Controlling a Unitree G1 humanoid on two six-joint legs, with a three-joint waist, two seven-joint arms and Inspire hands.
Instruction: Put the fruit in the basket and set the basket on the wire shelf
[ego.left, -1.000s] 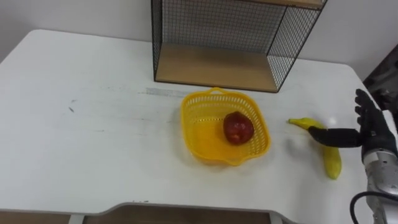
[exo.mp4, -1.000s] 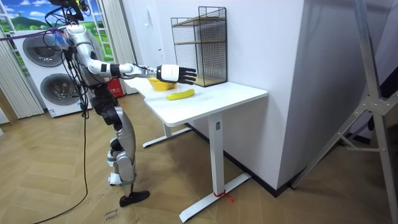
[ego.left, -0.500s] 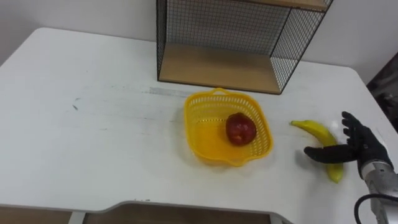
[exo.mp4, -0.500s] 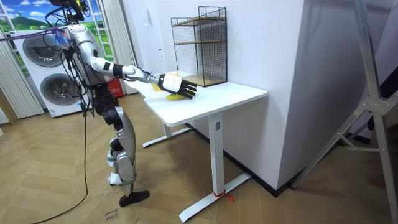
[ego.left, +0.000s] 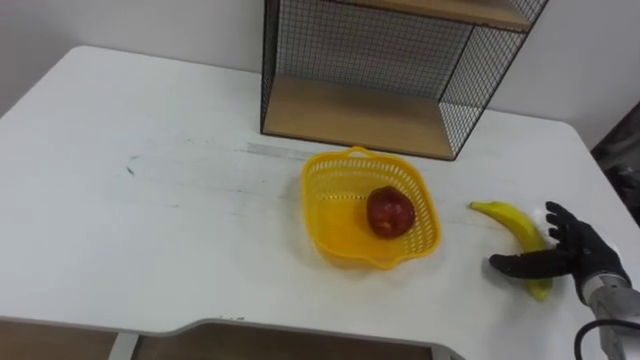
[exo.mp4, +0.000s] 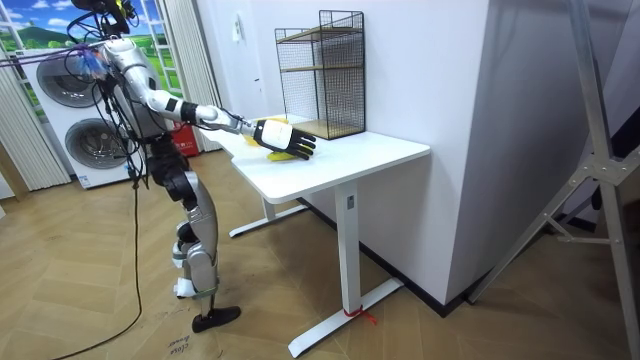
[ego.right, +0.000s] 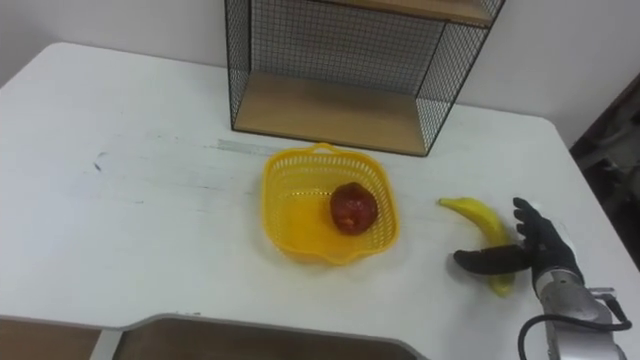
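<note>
A yellow plastic basket (ego.left: 318, 176) stands mid-table with a red apple (ego.left: 389, 211) inside it. To its right a banana (ego.left: 508, 219) lies on the white table (ego.left: 150, 200). My right hand (ego.left: 579, 255) is down over the banana's near end, open, with the thumb stretched left across the fruit and the fingers spread on its right side. The room view has that hand (exo.mp4: 272, 133) reaching over the table from the robot, which stands at the desk's edge. The wire shelf (ego.left: 350, 115) with a wooden floor stands behind the basket.
The shelf's lower bay is open toward me, and a second wooden board sits above it. The table's right edge runs close to my right hand. In the room view the shelf (exo.mp4: 322, 75) stands near the wall, with washing machines (exo.mp4: 60, 120) behind the robot.
My right hand has come down and back from above the banana's middle to its near end, close to the table. The view has shifted slightly.
</note>
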